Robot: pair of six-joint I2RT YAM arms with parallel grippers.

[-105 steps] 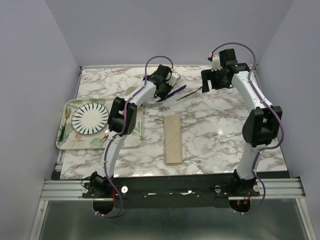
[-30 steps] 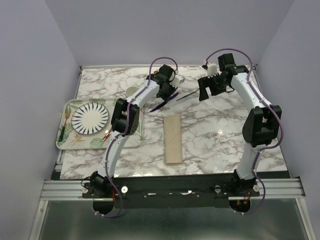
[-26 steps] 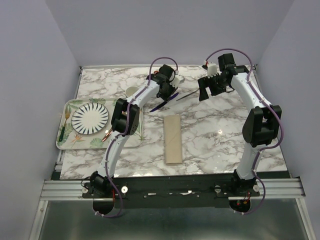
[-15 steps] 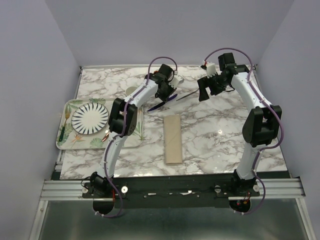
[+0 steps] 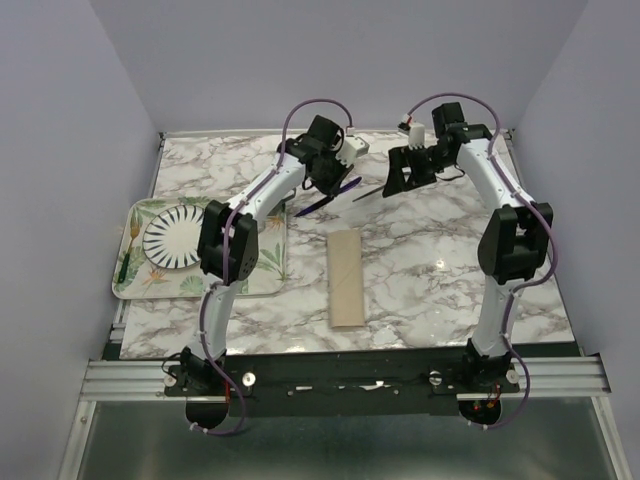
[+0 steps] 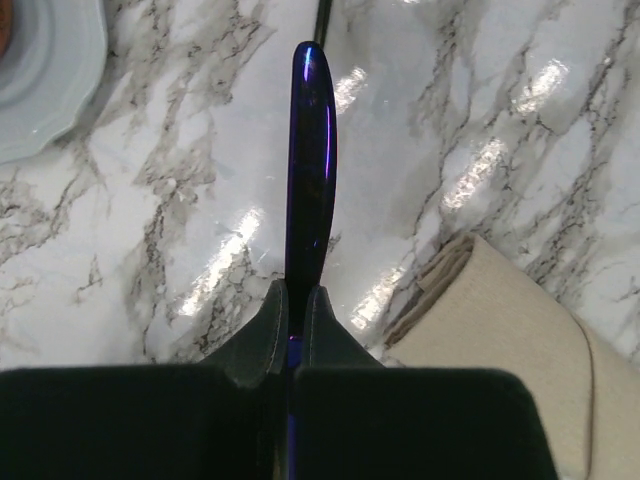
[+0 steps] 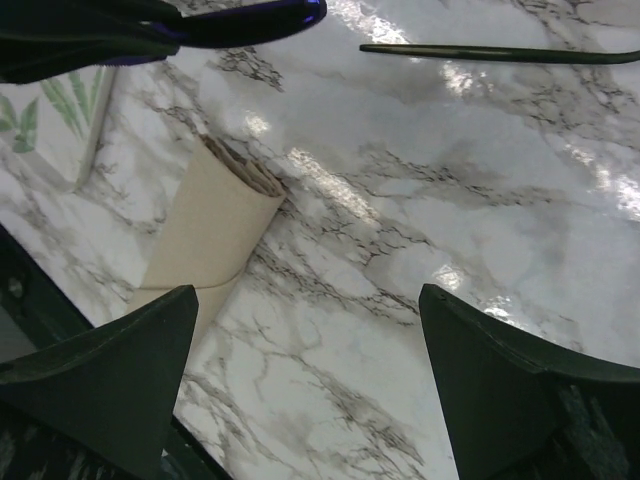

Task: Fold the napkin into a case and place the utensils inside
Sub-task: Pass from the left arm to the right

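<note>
Behind the case [image 5: 346,278], the left gripper [image 6: 296,300] pinches the knife [image 6: 310,160] and the right gripper [image 7: 305,360] is wide open. Next, pass the knife to the right gripper.

Left arm [image 5: 252,200]: extended toward the far side, elbow raised. Left gripper [image 6: 297,312]: jaws clamped tight on the purple knife [image 6: 309,160], blade projecting forward. Right arm [image 5: 508,205]: extended far, wrist turned inward and angled downward. Right gripper [image 7: 305,350]: jaws spread wide.

Bright overhead glare on marble table [image 6: 480,160]
</note>
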